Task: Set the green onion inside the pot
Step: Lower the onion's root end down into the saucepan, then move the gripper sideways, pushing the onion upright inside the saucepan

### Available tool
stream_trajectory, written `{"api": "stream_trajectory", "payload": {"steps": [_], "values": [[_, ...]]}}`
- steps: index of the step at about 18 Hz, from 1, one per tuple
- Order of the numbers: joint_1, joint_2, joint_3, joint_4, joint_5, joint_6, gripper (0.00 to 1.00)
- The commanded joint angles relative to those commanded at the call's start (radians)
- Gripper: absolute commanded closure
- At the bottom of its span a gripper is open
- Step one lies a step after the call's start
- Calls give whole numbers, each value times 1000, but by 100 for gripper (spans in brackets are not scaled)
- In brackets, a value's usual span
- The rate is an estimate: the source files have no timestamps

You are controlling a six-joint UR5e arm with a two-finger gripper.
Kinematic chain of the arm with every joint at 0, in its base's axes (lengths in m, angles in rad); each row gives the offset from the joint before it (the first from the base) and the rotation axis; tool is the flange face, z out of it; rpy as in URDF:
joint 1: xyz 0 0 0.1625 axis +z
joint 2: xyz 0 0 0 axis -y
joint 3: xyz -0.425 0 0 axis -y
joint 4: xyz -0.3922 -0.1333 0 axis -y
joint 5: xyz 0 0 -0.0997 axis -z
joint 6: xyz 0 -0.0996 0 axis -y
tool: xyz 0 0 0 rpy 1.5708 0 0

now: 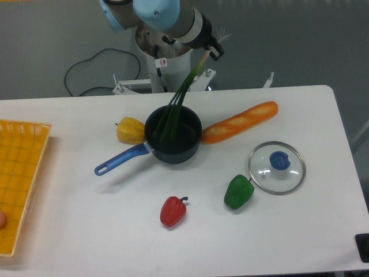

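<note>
1. One fixed view looks down on a white worktop [300,231]. The green onion [183,95] hangs steeply tilted, its long axis running from about 1 o'clock down toward 7 o'clock. Its pale end is up at the gripper [209,53] and its thin dark leaves fan down into the pot [173,137].
2. Gripper fingers are pinched narrowly on the onion's pale upper end, above the pot's far rim.
3. The pot is round, dark navy and smooth, near the worktop's middle, with a long blue handle pointing toward 8 o'clock.
4. Around the pot: a glossy yellow pepper [130,130] touching it at 9 o'clock, a long orange baguette [239,122] at 2 o'clock, a red pepper [173,210] at 6 o'clock, a green pepper [238,192] and a round glass lid [277,168] with a blue knob at 4 o'clock.
5. A woven yellow basket [20,173] sits at the worktop's 9 o'clock edge.
</note>
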Motion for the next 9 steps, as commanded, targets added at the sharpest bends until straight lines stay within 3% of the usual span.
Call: {"api": "stream_trajectory", "payload": {"steps": [9], "values": [[-15,-28,11,2,40,-40,85]]}}
